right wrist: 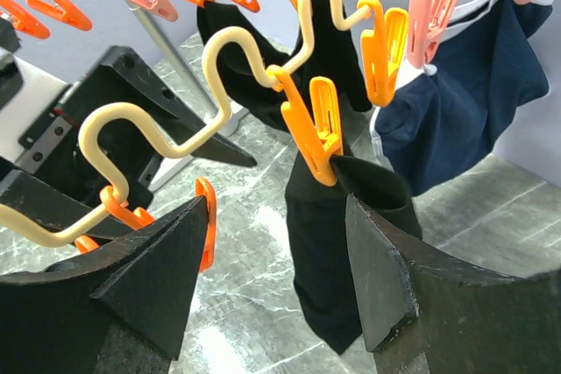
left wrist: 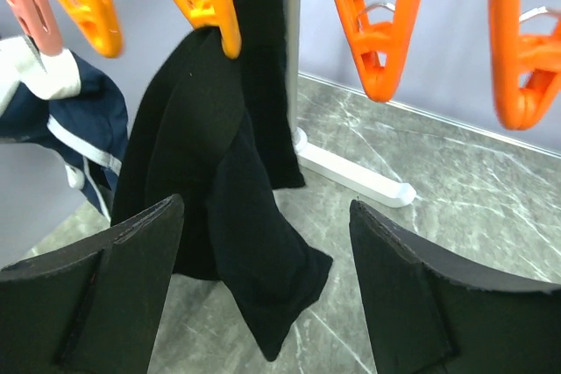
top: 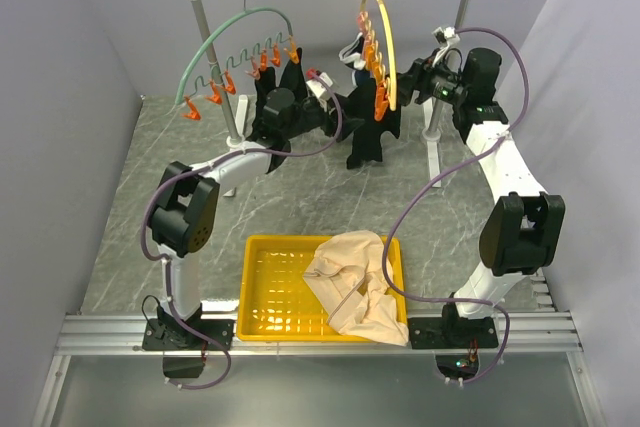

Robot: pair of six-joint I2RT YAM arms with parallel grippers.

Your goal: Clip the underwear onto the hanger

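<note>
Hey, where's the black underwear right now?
In the right wrist view the black underwear hangs centre frame from an orange clip on the pale yellow hanger, with the navy garment to its right.

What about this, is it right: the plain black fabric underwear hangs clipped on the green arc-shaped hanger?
No: wrong hanger. The plain black fabric underwear hangs clipped on the pale yellow arc-shaped hanger with orange clips, as the right wrist view shows.

Underwear (left wrist: 202, 155) hangs from hanger (right wrist: 238, 34) (above table (left wrist: 473, 190)).
</note>
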